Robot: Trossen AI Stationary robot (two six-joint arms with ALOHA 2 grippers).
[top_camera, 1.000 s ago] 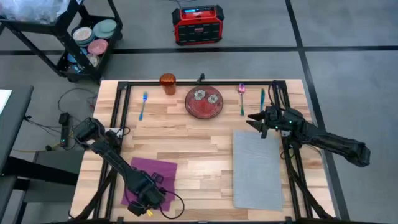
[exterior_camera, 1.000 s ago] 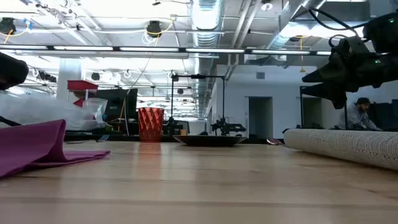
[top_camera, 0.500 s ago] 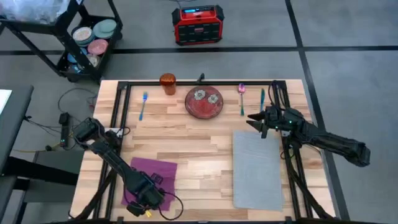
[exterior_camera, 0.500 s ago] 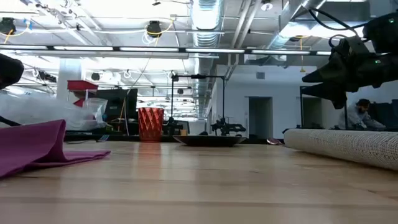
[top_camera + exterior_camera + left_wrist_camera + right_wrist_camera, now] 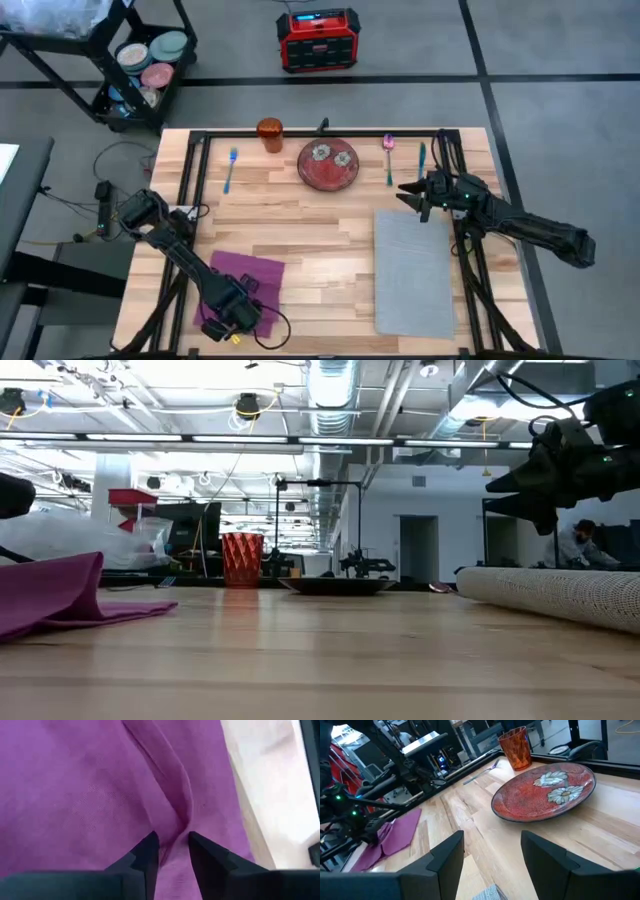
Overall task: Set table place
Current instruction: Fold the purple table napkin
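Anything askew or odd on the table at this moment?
The purple napkin is bunched, a fold between the parted left gripper fingers and one side lifted off the table. The plate sits off the grey placemat. Right gripper hovers open.

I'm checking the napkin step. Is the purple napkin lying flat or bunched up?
Bunched. The purple napkin has a raised fold between the parted left gripper fingers, and the low view shows one edge lifted off the table.

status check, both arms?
Left gripper partly open at the purple napkin. Right gripper open, hovering between plate and placemat. Nothing blocking.
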